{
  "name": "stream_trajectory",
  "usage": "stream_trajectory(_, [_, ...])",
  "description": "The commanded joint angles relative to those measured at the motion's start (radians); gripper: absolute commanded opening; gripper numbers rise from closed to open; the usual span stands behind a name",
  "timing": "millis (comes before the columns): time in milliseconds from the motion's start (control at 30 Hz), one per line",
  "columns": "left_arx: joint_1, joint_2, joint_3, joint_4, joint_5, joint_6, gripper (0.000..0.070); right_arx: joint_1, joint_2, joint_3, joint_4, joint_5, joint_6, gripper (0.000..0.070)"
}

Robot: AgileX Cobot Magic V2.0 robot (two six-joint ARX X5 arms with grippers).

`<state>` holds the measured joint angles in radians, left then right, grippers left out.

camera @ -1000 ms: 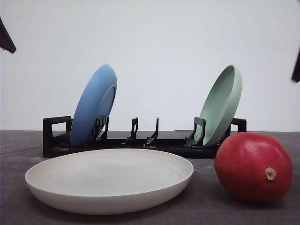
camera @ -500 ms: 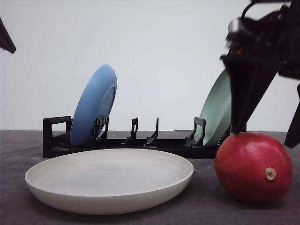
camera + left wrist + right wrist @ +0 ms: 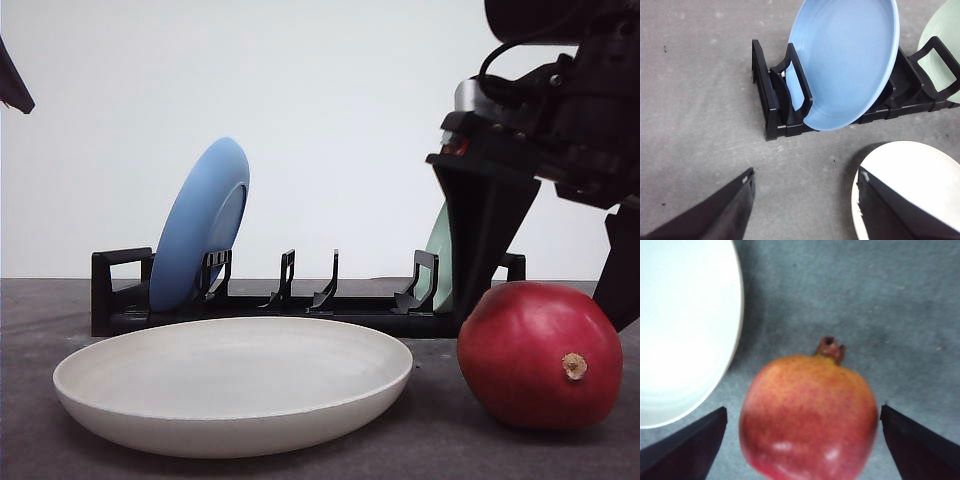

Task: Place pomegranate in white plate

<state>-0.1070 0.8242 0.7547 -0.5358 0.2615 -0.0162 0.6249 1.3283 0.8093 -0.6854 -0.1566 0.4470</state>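
The red pomegranate (image 3: pixel 540 355) rests on the grey table at the front right, its tan nub facing the camera. My right gripper (image 3: pixel 542 300) stands open over it, one black finger (image 3: pixel 478 240) on each side, not closed on it. In the right wrist view the pomegranate (image 3: pixel 810 415) lies between the spread fingers (image 3: pixel 685 450). Just left of the fruit sits the white plate (image 3: pixel 100 400), with nothing in it; its rim (image 3: pixel 738 315) shows beside the fruit. Over bare table near the plate's edge (image 3: pixel 920 170), my left gripper (image 3: pixel 805 215) is open and holds nothing.
A black dish rack (image 3: pixel 120 300) stands behind the plate. It holds a blue plate (image 3: pixel 200 225) upright on the left and a pale green plate (image 3: pixel 440 255) on the right, partly behind my right gripper. The left wrist view shows the rack (image 3: pixel 772 105) and the blue plate (image 3: pixel 845 60).
My right gripper has come down from the upper right into view and now straddles the pomegranate. The plate and rack have not moved.
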Motion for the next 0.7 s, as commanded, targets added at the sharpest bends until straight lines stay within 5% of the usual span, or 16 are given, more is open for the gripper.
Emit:
stream_trajectory(0, [0.0, 0.006, 0.018, 0.009, 0.002, -0.003, 0.0389, 0.009, 0.028, 0.017, 0.008, 0.004, 0.017, 0.0609])
stream_trajectory(100, [0.0, 0.006, 0.018, 0.009, 0.002, -0.003, 0.0389, 0.009, 0.059, 0.017, 0.008, 0.001, 0.017, 0.0597])
stream_trajectory(267, [0.0, 0.006, 0.018, 0.009, 0.002, -0.003, 0.0389, 0.009, 0.083, 0.017, 0.006, -0.001, 0.008, 0.0442])
stream_trajectory(667, [0.0, 0.006, 0.018, 0.011, 0.002, -0.003, 0.0389, 0.038, 0.084, 0.191, -0.154, -0.002, -0.161, 0.0441])
